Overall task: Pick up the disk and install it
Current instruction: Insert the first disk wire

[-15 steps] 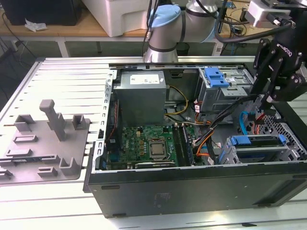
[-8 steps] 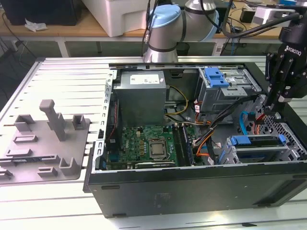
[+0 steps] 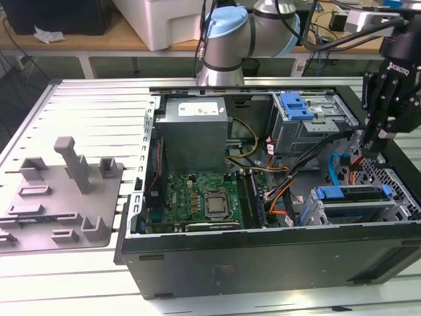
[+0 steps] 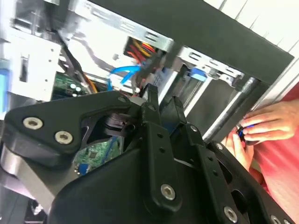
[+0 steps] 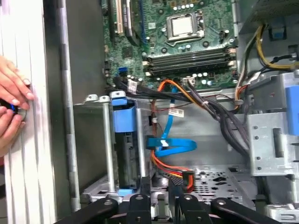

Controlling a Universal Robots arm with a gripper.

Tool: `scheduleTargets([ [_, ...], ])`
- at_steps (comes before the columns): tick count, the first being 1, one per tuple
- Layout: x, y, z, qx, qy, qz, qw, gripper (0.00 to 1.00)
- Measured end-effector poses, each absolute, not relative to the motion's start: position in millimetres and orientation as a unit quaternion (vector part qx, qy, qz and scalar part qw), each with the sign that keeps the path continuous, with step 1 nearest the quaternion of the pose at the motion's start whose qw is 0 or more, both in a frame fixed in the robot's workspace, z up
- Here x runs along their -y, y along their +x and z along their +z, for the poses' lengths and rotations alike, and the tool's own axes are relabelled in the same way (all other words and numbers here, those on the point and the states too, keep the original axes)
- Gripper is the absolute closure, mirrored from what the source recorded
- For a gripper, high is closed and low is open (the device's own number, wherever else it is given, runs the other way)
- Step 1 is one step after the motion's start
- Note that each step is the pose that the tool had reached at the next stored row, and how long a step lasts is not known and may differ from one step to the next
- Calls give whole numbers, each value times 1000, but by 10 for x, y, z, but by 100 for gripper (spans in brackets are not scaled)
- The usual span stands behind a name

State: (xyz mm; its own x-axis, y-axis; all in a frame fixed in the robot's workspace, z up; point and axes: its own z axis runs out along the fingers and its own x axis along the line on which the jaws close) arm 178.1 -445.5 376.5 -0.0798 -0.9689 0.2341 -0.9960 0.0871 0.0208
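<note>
Surface: slatted aluminium table (image 3: 85, 105), pale and ribbed, bare along its near edge. A flat grey fixture plate (image 3: 59, 197) with upright pegs lies at the exterior view's left. Beside it an open computer case (image 3: 263, 263) lies on its side, black walls up.

Room: behind stands a second table (image 3: 99, 39) of light wood carrying a white box (image 3: 164, 23) and loose cables. The arm (image 3: 227, 33) reaches in from that side.

Inside case: grey power-supply box (image 3: 194, 131), green motherboard (image 3: 197, 197), and a blue bracket (image 3: 296, 105) on the upper bay.

Disk (image 3: 348, 193): sits in the drive cage (image 3: 312, 214) at the exterior view's right end of the case, by the near wall, blue carrier front showing. In the first wrist view the disk (image 5: 122, 116) stands in its slot, with a blue cable (image 5: 170, 144) looped just beside it.

Hand (image 3: 371, 146): hangs over that end of the case, tips above the cables and apart from the disk. In both wrist views the hand (image 5: 160, 186) (image 4: 162, 100) has its fingers a little spread.

A person's hands (image 5: 11, 93) (image 4: 266, 123) rest on the table just outside the case wall, around a small dark object (image 5: 9, 107)
</note>
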Motion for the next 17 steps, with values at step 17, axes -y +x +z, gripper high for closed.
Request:
scheduleTargets([
  [17, 4312, 1964, 3576, 762, 635, 77, 106, 71],
])
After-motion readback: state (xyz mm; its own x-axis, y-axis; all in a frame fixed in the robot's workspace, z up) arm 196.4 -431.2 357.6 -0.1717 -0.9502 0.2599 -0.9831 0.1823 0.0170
